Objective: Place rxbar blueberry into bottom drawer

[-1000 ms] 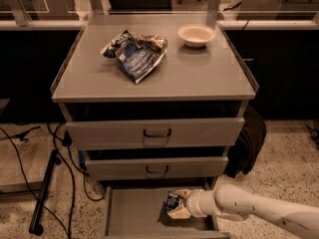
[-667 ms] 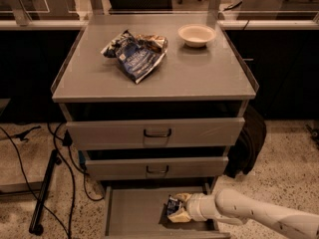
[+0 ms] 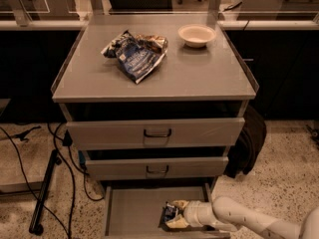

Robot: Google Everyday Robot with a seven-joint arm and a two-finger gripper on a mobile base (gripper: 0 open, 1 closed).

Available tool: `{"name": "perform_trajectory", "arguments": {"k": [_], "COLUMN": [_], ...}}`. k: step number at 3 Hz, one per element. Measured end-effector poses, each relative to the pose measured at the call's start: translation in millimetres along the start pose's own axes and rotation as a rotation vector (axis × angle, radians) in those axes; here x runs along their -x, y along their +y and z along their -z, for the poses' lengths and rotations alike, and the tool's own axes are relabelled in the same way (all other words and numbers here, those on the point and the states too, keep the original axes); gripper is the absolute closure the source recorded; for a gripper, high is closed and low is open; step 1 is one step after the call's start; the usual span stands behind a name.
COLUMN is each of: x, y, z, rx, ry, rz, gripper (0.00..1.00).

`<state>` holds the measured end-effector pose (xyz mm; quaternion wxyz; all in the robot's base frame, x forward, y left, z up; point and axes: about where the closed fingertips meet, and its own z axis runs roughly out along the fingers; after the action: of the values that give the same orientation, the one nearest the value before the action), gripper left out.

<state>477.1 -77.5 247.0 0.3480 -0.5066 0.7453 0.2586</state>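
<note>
The bottom drawer [image 3: 132,208] of the grey cabinet is pulled open, showing its plain grey floor. My gripper [image 3: 173,215] reaches in from the lower right, low over the drawer's right half. It is shut on the rxbar blueberry [image 3: 169,213], a small dark blue bar held between the pale fingers [image 3: 176,204], at or just above the drawer floor. The white arm [image 3: 239,218] runs off to the lower right.
The two upper drawers [image 3: 157,132] are closed. On the cabinet top lie a crumpled blue-and-silver chip bag [image 3: 137,54] and a white bowl [image 3: 197,34]. Black cables and a stand [image 3: 45,188] lie on the floor at left. A dark bag [image 3: 247,143] leans at the cabinet's right.
My gripper has moved slightly left and lower inside the bottom drawer, with the bar still in it.
</note>
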Motion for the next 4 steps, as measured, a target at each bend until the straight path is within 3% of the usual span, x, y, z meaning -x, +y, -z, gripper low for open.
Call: {"name": "perform_trajectory", "arguments": {"k": [2,4], "x": [-26.4,-48.0], "y": [-5.3,-18.8], "z": [-53.5,-104.1], "rx": [0.039,0.073], "ry": [-0.049,-0.017], "rz": [0.037,0.088], "gripper": [1.00,1.00]}}
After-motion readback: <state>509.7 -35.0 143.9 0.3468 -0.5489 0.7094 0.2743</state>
